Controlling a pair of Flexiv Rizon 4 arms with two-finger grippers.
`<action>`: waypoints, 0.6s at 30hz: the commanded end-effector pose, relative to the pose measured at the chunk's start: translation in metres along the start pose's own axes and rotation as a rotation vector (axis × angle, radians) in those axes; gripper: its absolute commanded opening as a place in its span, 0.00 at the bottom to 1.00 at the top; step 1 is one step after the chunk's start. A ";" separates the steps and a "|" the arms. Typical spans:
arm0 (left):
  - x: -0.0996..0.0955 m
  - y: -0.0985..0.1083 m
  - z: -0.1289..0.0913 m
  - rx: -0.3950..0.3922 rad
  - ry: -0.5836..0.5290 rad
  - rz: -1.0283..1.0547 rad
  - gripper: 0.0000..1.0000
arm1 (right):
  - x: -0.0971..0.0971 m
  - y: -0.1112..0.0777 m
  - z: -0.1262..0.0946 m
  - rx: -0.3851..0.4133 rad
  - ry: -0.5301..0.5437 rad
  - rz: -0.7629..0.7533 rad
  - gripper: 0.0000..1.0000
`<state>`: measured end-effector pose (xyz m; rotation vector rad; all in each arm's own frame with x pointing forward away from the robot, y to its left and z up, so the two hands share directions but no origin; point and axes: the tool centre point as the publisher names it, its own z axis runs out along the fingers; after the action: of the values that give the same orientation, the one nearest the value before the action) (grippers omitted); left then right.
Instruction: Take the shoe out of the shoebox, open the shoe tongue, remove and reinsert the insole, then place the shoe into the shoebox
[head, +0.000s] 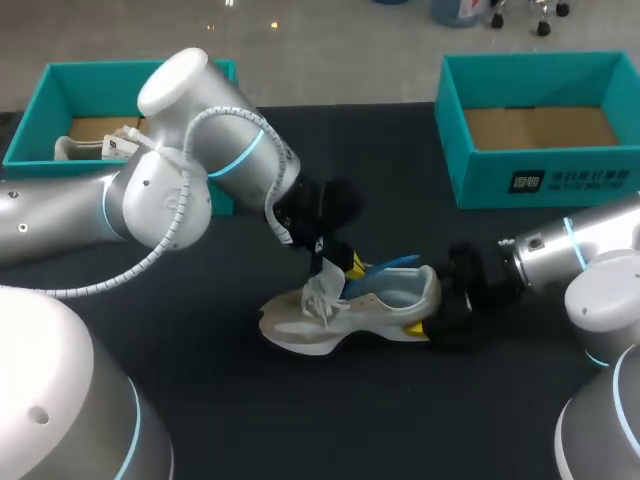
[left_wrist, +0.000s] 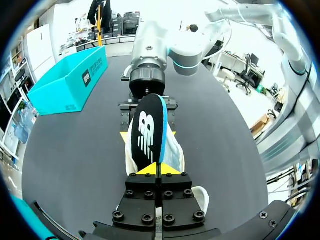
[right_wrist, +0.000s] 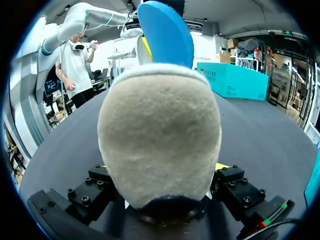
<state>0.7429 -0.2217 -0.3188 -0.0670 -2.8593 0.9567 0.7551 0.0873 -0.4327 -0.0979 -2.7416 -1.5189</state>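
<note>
My left tool (left_wrist: 158, 176) is pinched together on the insole (left_wrist: 148, 131); my right tool (right_wrist: 162, 170) clamps the shoe (head: 300, 325) heel. I'd slide the insole lengthwise, slowly, keeping the heel pinned.

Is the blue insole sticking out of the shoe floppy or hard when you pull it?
Probably bendy: the thin blue-and-black foam insole curves where it rises from the beige sneaker. Likely very light too, since the left gripper holds it up by one narrow edge.
</note>
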 end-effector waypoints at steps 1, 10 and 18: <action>-0.002 -0.003 0.005 0.026 0.011 0.011 0.00 | 0.002 -0.003 0.003 0.003 -0.001 0.000 0.19; -0.004 -0.012 0.017 0.053 0.021 0.031 0.00 | 0.002 -0.003 0.003 0.003 -0.001 0.000 0.19; -0.001 -0.019 0.016 0.045 -0.034 0.049 0.17 | 0.002 -0.003 0.003 0.003 -0.001 0.000 0.19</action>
<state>0.7460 -0.2450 -0.3218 -0.1240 -2.8644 1.0439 0.7551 0.0872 -0.4327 -0.0983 -2.7415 -1.5188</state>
